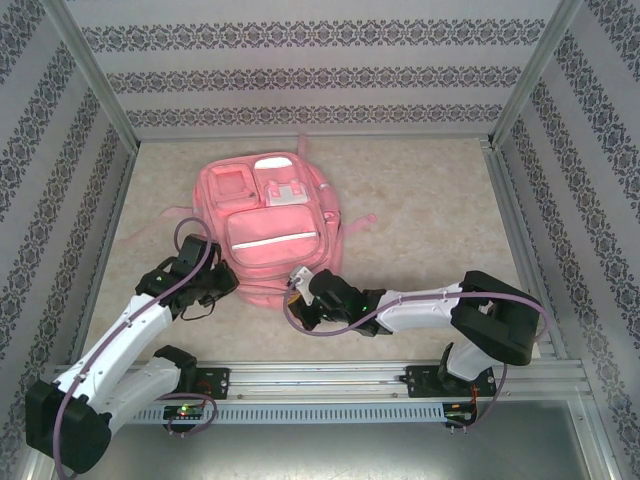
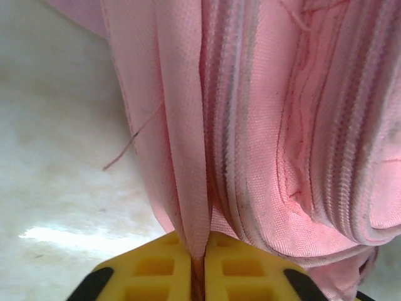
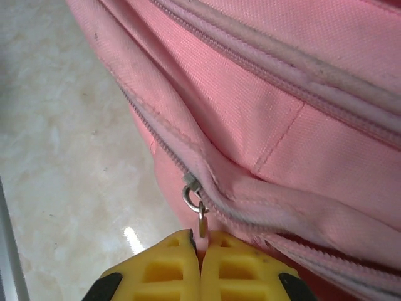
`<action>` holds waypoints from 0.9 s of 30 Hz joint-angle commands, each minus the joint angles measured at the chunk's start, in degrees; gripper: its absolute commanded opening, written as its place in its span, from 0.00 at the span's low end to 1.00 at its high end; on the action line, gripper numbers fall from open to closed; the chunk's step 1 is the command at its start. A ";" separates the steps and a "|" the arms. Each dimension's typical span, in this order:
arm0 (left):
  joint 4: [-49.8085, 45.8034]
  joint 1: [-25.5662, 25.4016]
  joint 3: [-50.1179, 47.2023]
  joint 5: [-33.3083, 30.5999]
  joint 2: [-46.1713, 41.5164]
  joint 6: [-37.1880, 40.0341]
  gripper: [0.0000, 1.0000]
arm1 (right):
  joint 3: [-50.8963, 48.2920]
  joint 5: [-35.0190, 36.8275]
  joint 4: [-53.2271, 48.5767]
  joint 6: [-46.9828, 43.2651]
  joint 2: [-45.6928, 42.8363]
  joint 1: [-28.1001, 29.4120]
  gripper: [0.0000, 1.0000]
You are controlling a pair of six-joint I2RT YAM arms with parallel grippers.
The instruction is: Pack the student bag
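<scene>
The student bag (image 1: pixel 265 225), a large pink fabric backpack with front pockets and pale grey-white trim patches, lies flat and front-up just left of centre in the top view, its straps trailing to the left and right. It rests on the pale, marbled beige table (image 1: pixel 430 210). At the bag's lower left corner, the left gripper (image 1: pixel 222 285) pinches a fold of pink fabric (image 2: pixel 182 125) between its yellow fingers (image 2: pixel 156 266), low in the left wrist view. At the bag's lower edge, the right gripper (image 1: pixel 298 287) has its yellow fingers (image 3: pixel 169 263) pressed together on the small metal zipper pull (image 3: pixel 195 200), which hangs from a partly open zip seam. Patterned grey-striped walls (image 1: pixel 320 70) enclose the table, and an aluminium rail (image 1: pixel 320 380) crosses the bottom of the frame.
</scene>
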 commanded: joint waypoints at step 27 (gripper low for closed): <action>7.89 -9.73 -1.18 -3.60 7.00 -29.64 0.49 | 11.44 2.00 -3.49 3.46 11.28 1.44 0.00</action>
